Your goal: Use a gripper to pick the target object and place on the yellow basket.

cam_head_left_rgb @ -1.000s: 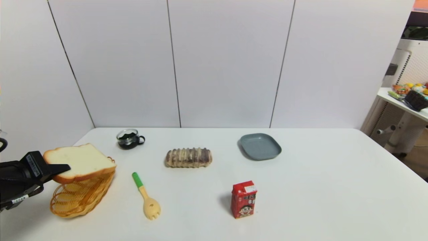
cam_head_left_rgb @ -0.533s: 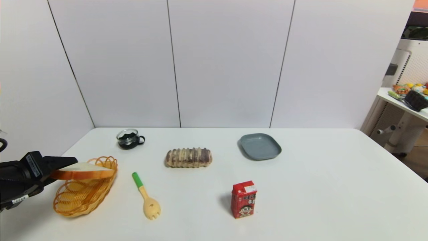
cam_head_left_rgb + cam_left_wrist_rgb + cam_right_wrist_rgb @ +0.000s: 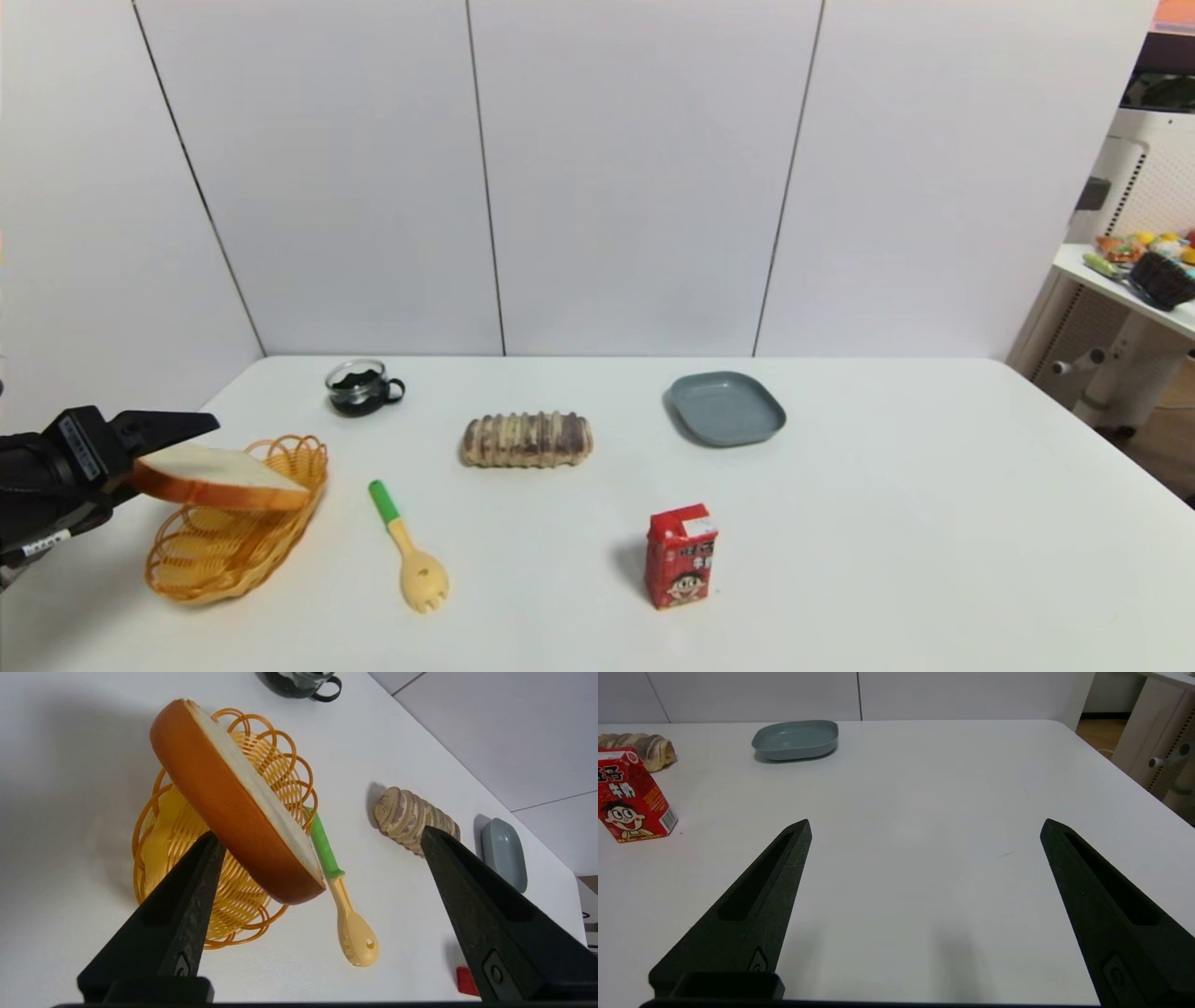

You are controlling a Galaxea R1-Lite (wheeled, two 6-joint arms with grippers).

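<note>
A white tabletop (image 3: 887,523) is seen to carry everything. The yellow basket (image 3: 210,560) is set directly below the tip of the left gripper (image 3: 154,446). Just beyond it, away from the gripper, a green-handled spoon (image 3: 408,546) is laid flat. Farther off, a glass cup (image 3: 359,386), a ridged bread roll (image 3: 527,439) and a red carton (image 3: 681,556) are placed, and farthest from the gripper a grey-blue plate (image 3: 726,408) is found.

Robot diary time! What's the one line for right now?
left gripper: open, beside basket | bread slice: tilted across basket rim, one gripper finger touching its crust | right gripper: open, parked
</note>
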